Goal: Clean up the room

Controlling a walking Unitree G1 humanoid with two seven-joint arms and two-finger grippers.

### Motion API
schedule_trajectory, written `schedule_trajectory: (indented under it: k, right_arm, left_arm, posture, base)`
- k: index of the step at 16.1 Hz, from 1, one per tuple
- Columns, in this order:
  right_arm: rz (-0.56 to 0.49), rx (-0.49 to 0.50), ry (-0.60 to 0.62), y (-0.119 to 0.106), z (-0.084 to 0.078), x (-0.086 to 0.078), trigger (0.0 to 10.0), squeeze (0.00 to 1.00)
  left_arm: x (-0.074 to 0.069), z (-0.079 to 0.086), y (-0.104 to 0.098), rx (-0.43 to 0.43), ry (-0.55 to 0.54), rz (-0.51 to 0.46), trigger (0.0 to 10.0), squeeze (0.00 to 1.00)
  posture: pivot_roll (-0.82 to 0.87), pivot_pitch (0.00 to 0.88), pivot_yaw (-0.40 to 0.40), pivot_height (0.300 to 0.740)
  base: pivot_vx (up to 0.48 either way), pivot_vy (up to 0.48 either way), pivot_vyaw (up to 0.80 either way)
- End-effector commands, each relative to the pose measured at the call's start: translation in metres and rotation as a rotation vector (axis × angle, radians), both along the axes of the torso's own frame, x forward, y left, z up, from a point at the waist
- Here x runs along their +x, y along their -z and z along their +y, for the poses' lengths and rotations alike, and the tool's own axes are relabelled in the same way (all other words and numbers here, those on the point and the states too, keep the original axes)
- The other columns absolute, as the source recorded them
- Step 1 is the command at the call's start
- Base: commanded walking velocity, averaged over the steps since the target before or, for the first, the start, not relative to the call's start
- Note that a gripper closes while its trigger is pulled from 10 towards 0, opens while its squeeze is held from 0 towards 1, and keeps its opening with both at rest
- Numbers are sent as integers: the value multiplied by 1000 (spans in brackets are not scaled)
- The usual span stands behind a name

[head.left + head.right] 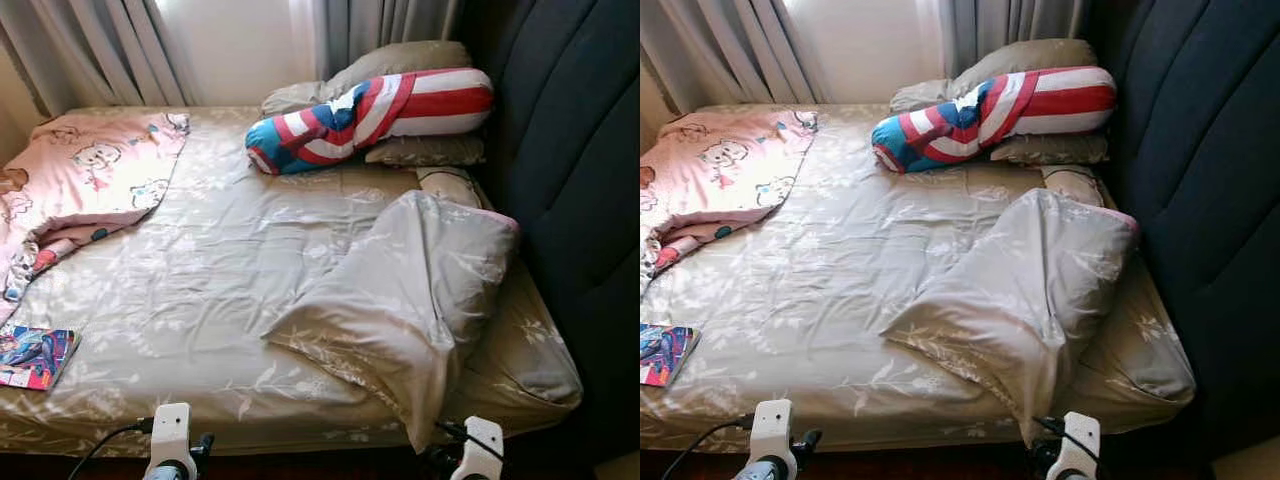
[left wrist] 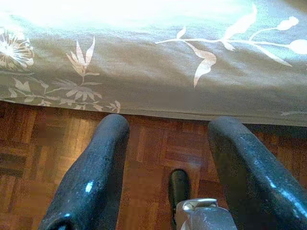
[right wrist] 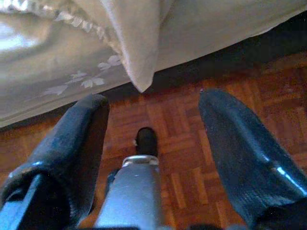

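Note:
A bed (image 1: 210,270) with a beige flowered sheet lies before me. A crumpled beige blanket (image 1: 410,290) is heaped at its right side, one corner (image 3: 136,52) hanging over the near edge. A pink cartoon blanket (image 1: 90,175) is bunched at the far left. A red, white and blue bolster (image 1: 370,115) rests on beige pillows (image 1: 400,60) at the far end. A colourful book (image 1: 35,357) sits on the near left corner. My left gripper (image 2: 169,127) is open, low beside the bed's edge. My right gripper (image 3: 156,100) is open just in front of the hanging blanket corner.
A dark padded headboard (image 1: 570,150) runs along the bed's right side. Grey curtains (image 1: 100,45) hang behind the far end. Parquet floor (image 2: 43,148) shows below the sheet's hem (image 2: 144,72), and both wrists (image 1: 170,440) sit just in front of the mattress.

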State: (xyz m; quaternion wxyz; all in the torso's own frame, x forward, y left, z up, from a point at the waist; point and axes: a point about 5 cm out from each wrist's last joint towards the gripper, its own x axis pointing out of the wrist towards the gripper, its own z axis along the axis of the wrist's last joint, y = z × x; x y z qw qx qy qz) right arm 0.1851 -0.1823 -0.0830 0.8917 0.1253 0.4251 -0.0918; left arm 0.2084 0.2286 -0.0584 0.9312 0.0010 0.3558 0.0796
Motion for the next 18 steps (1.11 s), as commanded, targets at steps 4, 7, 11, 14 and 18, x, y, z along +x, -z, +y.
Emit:
schedule_trajectory:
  k: [4, 7, 11, 14, 18]
  right_arm:
    - [23, 2, 15, 4, 1, -8, 10000, 0]
    - [17, -3, 16, 2, -2, -5, 10000, 0]
    - [-4, -8, 14, -2, -1, 5, 10000, 0]
    - [-13, -9, 11, -3, -1, 6, 10000, 0]
    - [-13, -11, 12, -2, -4, 4, 10000, 0]
  left_arm:
    - [-5, 2, 3, 0, -11, 21, 10000, 0]
    - [-5, 2, 3, -3, -12, 20, 10000, 0]
    - [-5, 1, 3, -4, -11, 19, 10000, 0]
    - [-5, 1, 3, -4, -11, 18, 10000, 0]
    - [-5, 1, 3, -4, -11, 16, 10000, 0]
  posture:
    - [55, 58, 4, 740]
    - [54, 58, 2, 740]
    - [53, 58, 1, 740]
    - [53, 57, 0, 740]
    - [54, 57, 0, 740]
  base:
    - [0, 0, 0]
    - [0, 0, 0]
    - [183, 0, 0]
    - [257, 0, 0]
    - [271, 0, 0]
